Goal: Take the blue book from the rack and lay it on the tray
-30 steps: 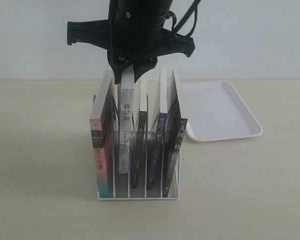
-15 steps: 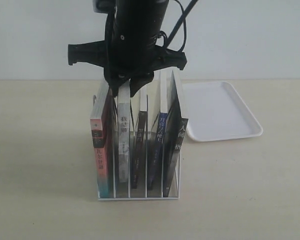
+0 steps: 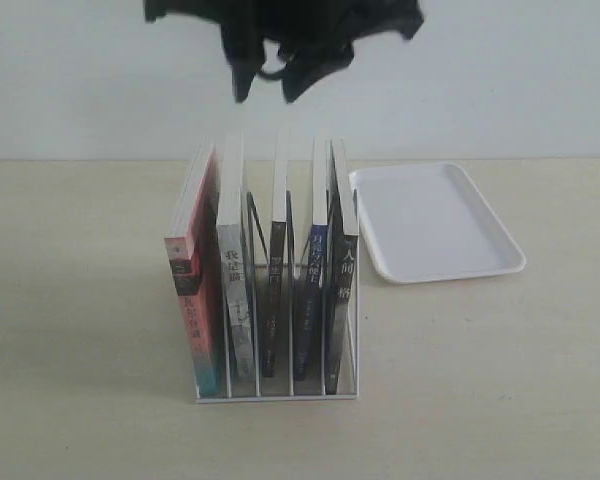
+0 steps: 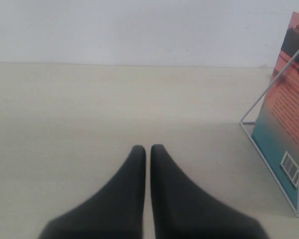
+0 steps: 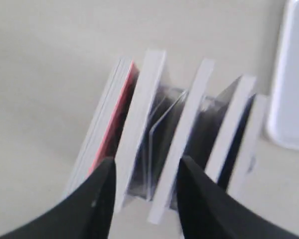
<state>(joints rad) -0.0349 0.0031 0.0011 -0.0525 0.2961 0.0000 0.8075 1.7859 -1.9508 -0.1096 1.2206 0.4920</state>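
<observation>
Exterior view: your R gripper (image 3: pixel 267 88) hangs above the rack (image 3: pixel 278 397), clear of the book tops. The blue book (image 3: pixel 314 290) stands upright in the fourth slot from the left, w/ dark-spined books either side. The tray (image 3: pixel 440 215) lies just beside the rack on the right. R wrist pic is blurry, but the fingers (image 5: pixel 97 199) look partly open w/ nothing between them. L gripper (image 4: pixel 147 149) sits low over the table (image 4: pixel 65 109), tips pressed together on nothing, near the red-and-teal book (image 4: pixel 284 114) at the rack's end.
</observation>
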